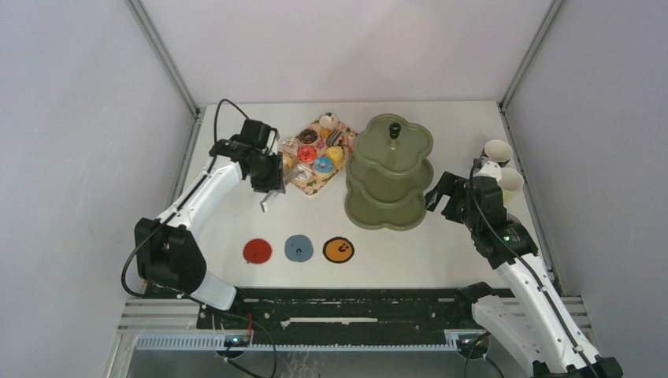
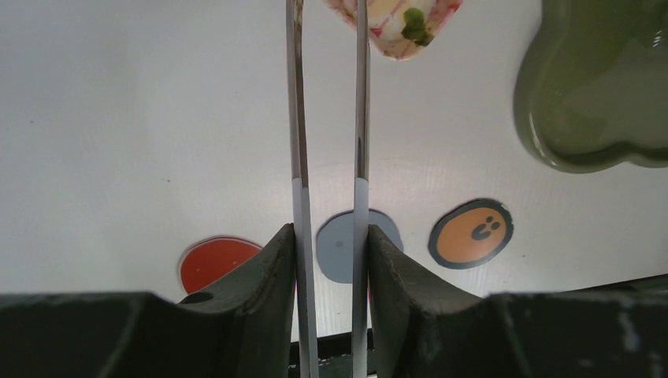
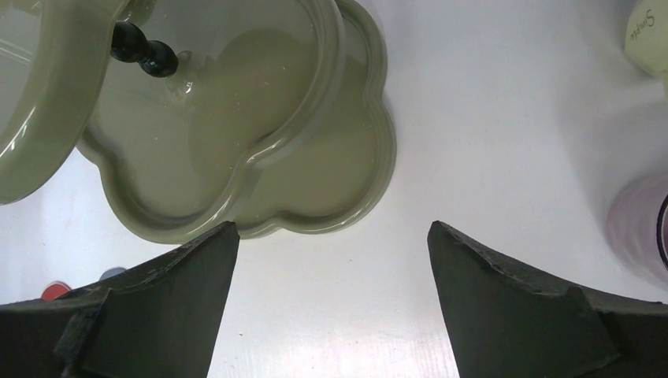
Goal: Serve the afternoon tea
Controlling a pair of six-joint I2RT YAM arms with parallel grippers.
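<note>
Small colourful donuts and cupcakes (image 1: 317,150) lie on the pink floral tray (image 1: 312,189) at the back. To its right stands the olive-green three-tier stand (image 1: 390,169) with a black knob (image 1: 395,128); its tiers look bare. My left gripper (image 1: 269,183) hovers at the tray's left edge, shut on metal tongs (image 2: 295,118). Their two blades run apart and parallel, with nothing between them, toward the tray's corner (image 2: 394,31). My right gripper (image 1: 436,197) stands open and empty just right of the stand's bottom tier (image 3: 315,157). Three mugs (image 1: 497,150) (image 1: 510,179) sit at the right edge.
Red (image 1: 257,251), blue (image 1: 298,248) and orange (image 1: 339,250) coasters lie in a row near the front. The enclosure's walls stand close on both sides, the right one just behind the mugs. The stand's rim (image 2: 599,87) shows right of the tongs.
</note>
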